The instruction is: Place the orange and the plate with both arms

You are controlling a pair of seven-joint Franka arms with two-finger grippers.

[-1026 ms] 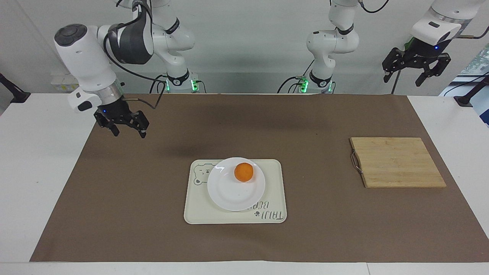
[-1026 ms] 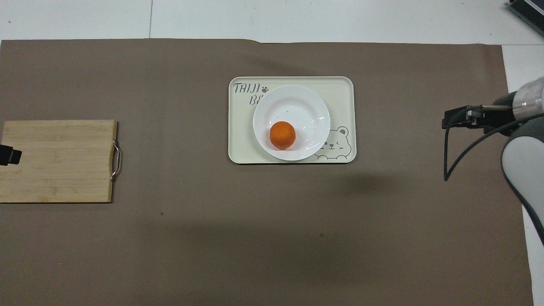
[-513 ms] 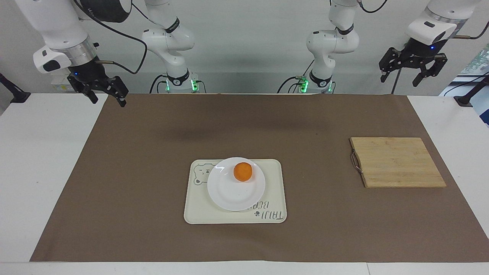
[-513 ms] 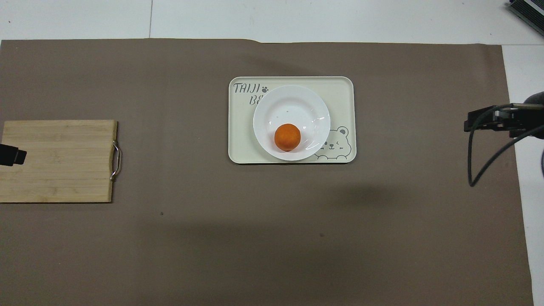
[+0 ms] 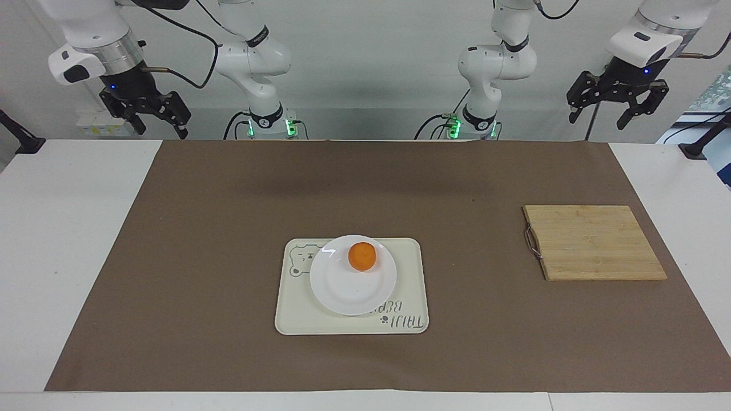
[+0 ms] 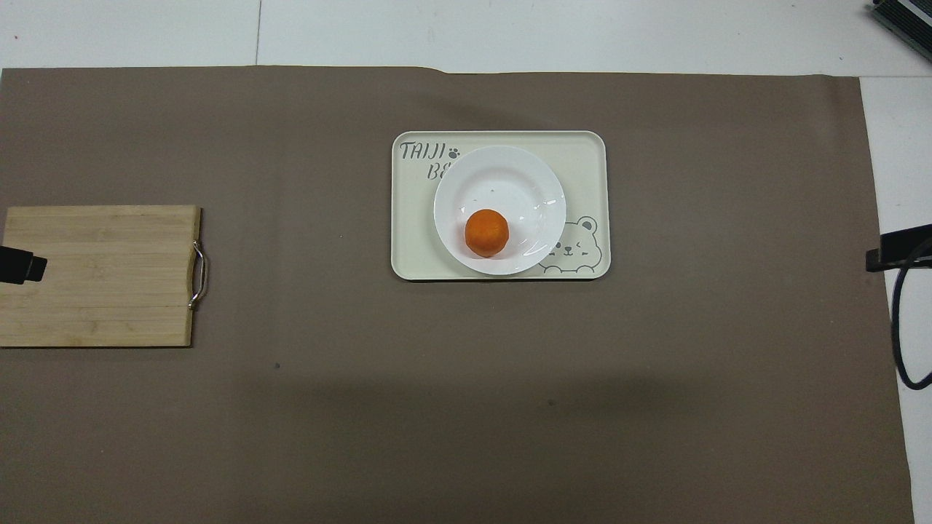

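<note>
Table's settled: orange [image 5: 362, 256] sits on plate [image 5: 342, 291]; my right gripper [image 5: 145, 111] has retreated, left gripper [image 5: 615, 103] parked, both spread wide, looks done.

— Where's the orange [image 5: 362, 256]?
— On the plate [image 5: 348, 291], which sits on the tray [image 5: 408, 268] mid-counter.
— The pincers?
— Both raised with fingers spread: left pincer [image 5: 615, 113] and right pincer [image 5: 149, 120] above the robots' edge, at opposite corners.

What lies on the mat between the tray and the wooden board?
Nothing: the overhead view shows only bare brown mat between the tray and the wooden board.
</note>
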